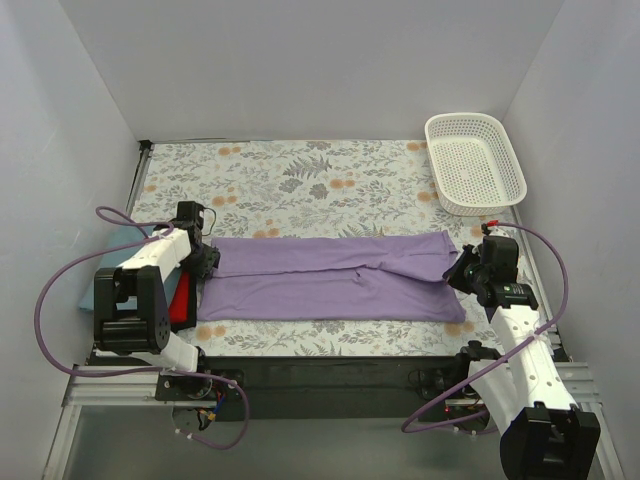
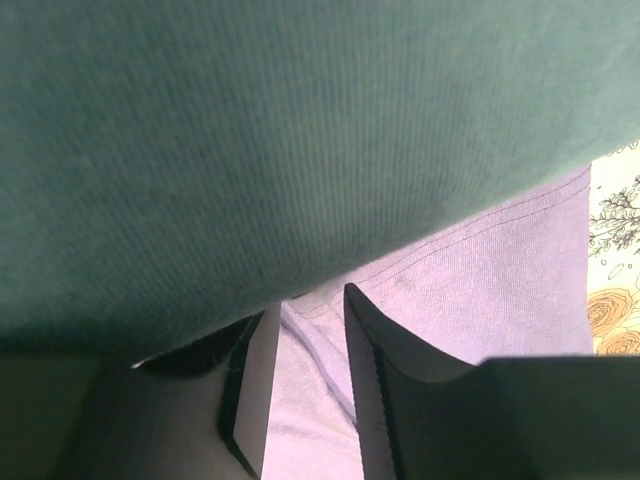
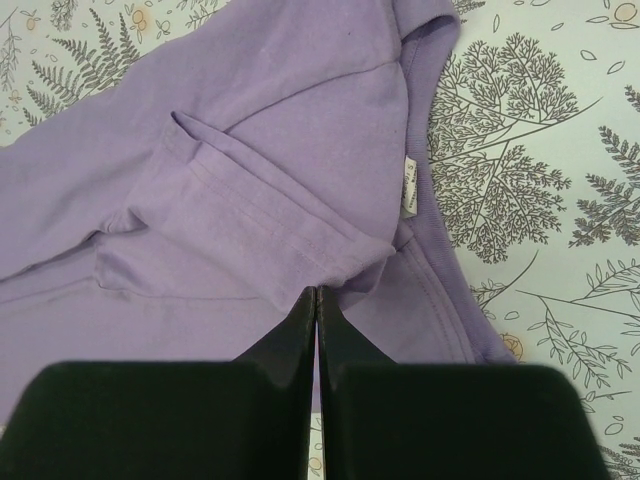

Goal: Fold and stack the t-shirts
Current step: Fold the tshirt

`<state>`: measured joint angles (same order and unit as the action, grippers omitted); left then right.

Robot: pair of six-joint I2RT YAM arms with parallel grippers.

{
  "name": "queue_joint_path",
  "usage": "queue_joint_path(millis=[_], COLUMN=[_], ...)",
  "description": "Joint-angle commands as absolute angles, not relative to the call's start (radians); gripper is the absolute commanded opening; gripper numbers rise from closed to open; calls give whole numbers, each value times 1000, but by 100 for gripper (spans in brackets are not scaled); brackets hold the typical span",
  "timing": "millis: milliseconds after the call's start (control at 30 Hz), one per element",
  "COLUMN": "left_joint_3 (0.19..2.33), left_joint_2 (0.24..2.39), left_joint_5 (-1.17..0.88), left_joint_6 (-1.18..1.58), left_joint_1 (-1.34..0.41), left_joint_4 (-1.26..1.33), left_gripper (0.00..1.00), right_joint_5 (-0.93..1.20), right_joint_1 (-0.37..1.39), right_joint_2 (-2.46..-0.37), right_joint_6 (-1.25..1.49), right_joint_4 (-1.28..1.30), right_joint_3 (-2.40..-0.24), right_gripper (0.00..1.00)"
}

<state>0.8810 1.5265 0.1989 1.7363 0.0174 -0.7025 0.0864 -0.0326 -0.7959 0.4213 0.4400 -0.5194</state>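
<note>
The lilac t-shirt (image 1: 335, 278) lies folded lengthwise in a long strip across the table. My left gripper (image 1: 207, 262) is at its left end. In the left wrist view the jaws (image 2: 305, 300) stand narrowly apart with lilac cloth (image 2: 480, 290) bunched between them. My right gripper (image 1: 460, 275) is at the collar end, its tips (image 3: 316, 292) shut on a fold of the shirt (image 3: 260, 150). A blue-grey folded shirt (image 1: 112, 262) and a red one (image 1: 181, 300) lie at the far left. The blue-grey cloth (image 2: 300, 130) fills the top of the left wrist view. A black shirt shows beside the red one.
A white mesh basket (image 1: 428, 128) stands at the back right corner. The floral table cover (image 1: 300, 180) shows bare behind the shirt. Grey walls close in the back and both sides. Purple cables loop off both arms.
</note>
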Motion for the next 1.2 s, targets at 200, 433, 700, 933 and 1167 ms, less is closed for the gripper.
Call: queue_joint_path(millis=[200, 433, 700, 933, 1167], left_joint_3=[908, 919, 1002, 1028, 1029], left_joint_2=[1534, 1525, 1500, 1497, 1493], left_joint_5=[212, 216, 261, 262, 249], left_joint_6=[1732, 1720, 1700, 1692, 1683], left_joint_1=[17, 17, 26, 52, 80], left_joint_4=[-683, -683, -724, -738, -733], left_gripper=[17, 0, 0, 0, 0], right_joint_5=[109, 109, 103, 109, 100], right_joint_1=[-37, -37, -37, -37, -37], right_joint_2=[-793, -790, -785, -785, -767], right_joint_6=[422, 423, 425, 426, 425], right_joint_4=[397, 397, 402, 417, 449], right_joint_3=[-534, -537, -584, -635, -676], right_gripper=[1, 1, 1, 1, 1])
